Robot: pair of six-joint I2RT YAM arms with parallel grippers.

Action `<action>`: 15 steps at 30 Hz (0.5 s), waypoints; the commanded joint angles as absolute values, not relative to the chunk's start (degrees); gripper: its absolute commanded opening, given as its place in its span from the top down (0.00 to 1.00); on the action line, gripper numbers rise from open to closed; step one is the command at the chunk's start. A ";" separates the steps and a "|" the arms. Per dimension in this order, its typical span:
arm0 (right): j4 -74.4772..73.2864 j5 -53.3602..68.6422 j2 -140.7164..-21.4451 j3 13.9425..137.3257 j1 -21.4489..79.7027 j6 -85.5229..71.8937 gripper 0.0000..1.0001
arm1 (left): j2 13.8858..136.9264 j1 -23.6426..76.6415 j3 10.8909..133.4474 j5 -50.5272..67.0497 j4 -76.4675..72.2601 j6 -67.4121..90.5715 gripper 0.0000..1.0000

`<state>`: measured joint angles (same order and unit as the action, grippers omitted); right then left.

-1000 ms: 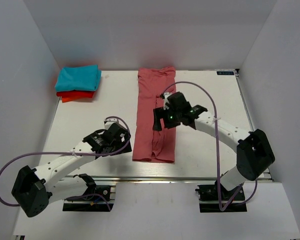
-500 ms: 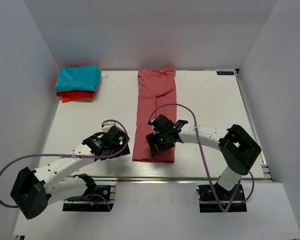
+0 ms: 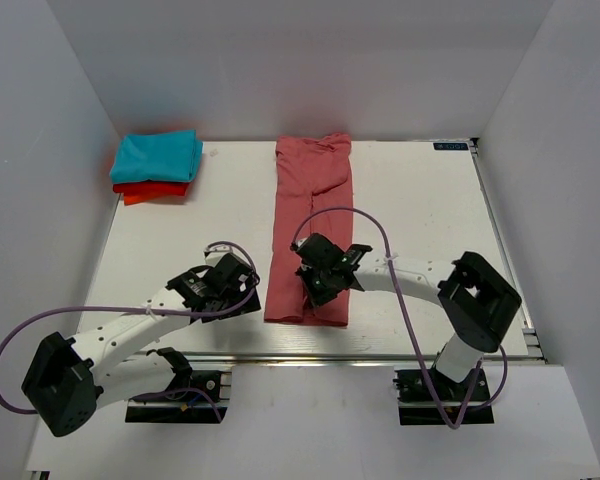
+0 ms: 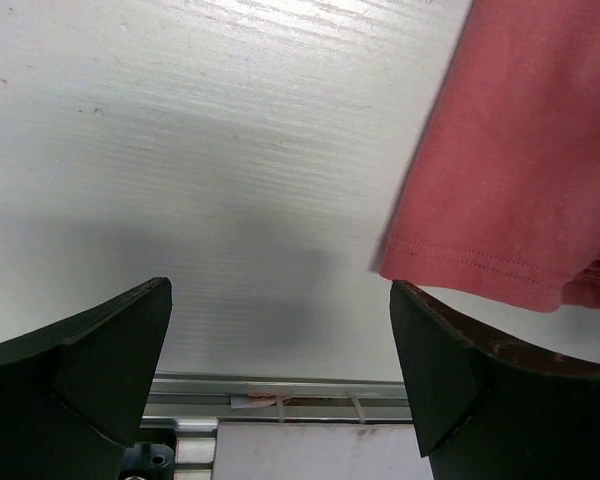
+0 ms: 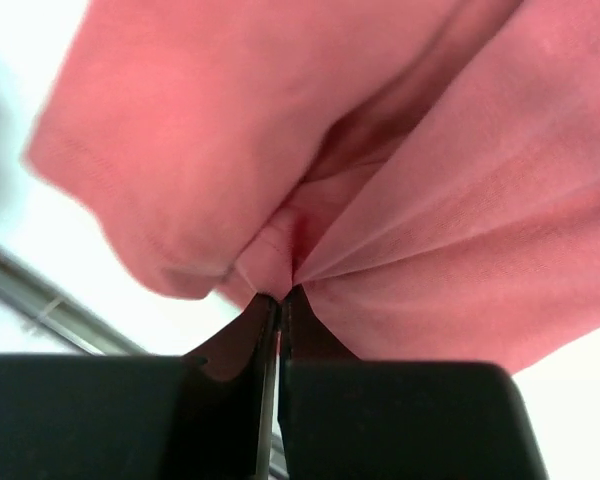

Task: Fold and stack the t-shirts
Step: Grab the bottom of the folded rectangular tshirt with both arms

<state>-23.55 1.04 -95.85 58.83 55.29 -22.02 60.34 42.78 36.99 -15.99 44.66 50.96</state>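
Note:
A long salmon-pink t-shirt [image 3: 313, 200], folded into a narrow strip, lies down the middle of the table. My right gripper [image 3: 315, 290] sits on its near end, shut, with a fold of the pink cloth [image 5: 430, 200] pinched between the fingertips of this gripper [image 5: 280, 298]. Left of the shirt's near-left corner my left gripper [image 3: 242, 290] rests low and wide open; in the left wrist view nothing lies between the jaws of the left gripper [image 4: 280, 300], and the shirt's hem [image 4: 520, 170] shows just past the right finger. At the far left a folded turquoise t-shirt [image 3: 158, 155] lies on a folded orange-red t-shirt [image 3: 150, 191].
White walls close in the table on the left, back and right. An aluminium rail [image 3: 310, 357] runs along the near edge, also seen below the left gripper as the rail [image 4: 280, 385]. Purple cables loop from both arms.
My right gripper travelled from the shirt's middle down to its near end and shut on the cloth. The left gripper shifted only slightly and stayed open.

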 commanded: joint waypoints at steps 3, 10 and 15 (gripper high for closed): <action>-21.19 5.25 -91.32 57.92 58.44 -17.50 1.00 | 60.99 42.45 35.95 -14.33 42.10 50.89 0.00; -21.35 3.79 -97.11 59.41 60.82 -13.80 0.81 | 63.45 42.45 35.95 -13.18 41.04 50.36 0.00; -19.79 3.24 -95.55 58.98 62.05 -13.28 0.47 | 63.46 42.45 35.95 -13.18 40.35 50.36 0.00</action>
<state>-21.32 3.38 -97.45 58.28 61.23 -15.03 64.01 42.81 36.03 -13.67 41.87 50.63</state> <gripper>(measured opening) 0.483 0.997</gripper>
